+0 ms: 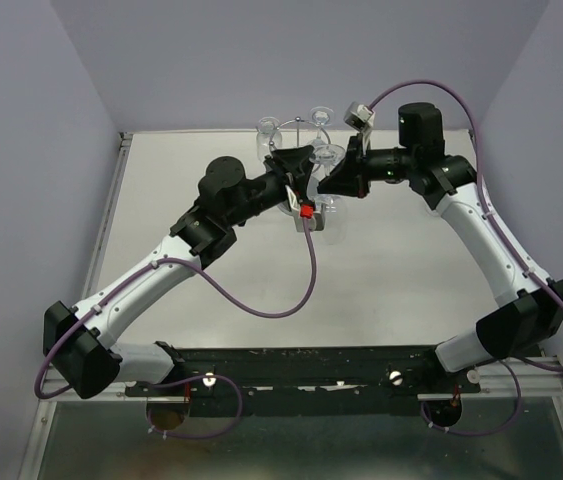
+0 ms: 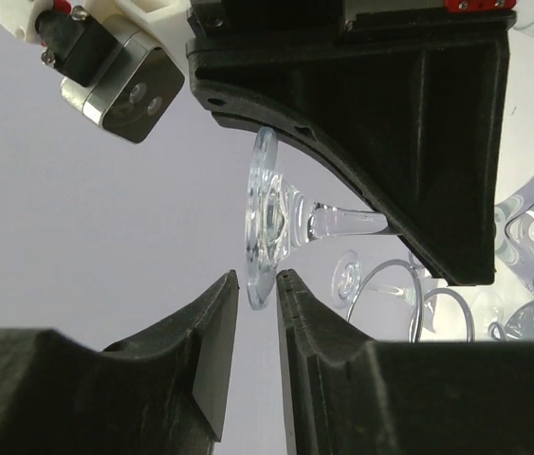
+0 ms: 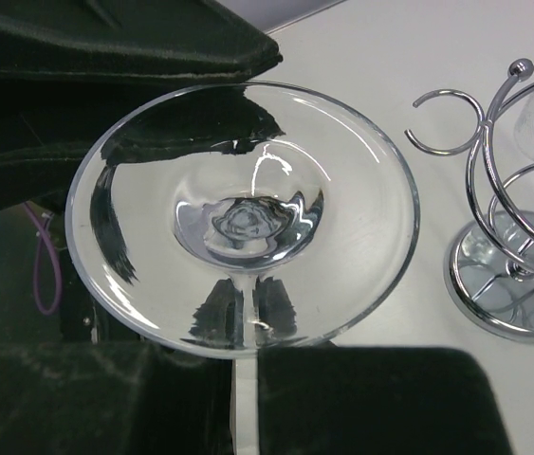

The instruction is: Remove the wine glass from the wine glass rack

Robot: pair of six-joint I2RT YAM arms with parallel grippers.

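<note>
**Two arms meet at a wine glass (image 3: pixel 248 213) near the far edge of the surface (image 1: pixel 391 290).**

The wine glass is held upside down in the air, just beside the wine glass rack (image 3: pixel 490 318) and apart from its hooks. The right fingers (image 3: pixel 371 403) pinch its thin stem. The left fingers (image 2: pixel 214 322) stand close on each side of the rim of its round foot, with a small gap between them. They do not squeeze it yet. The rack stands on the surface, with other glasses (image 1: pixel 266 130) on it.
</note>
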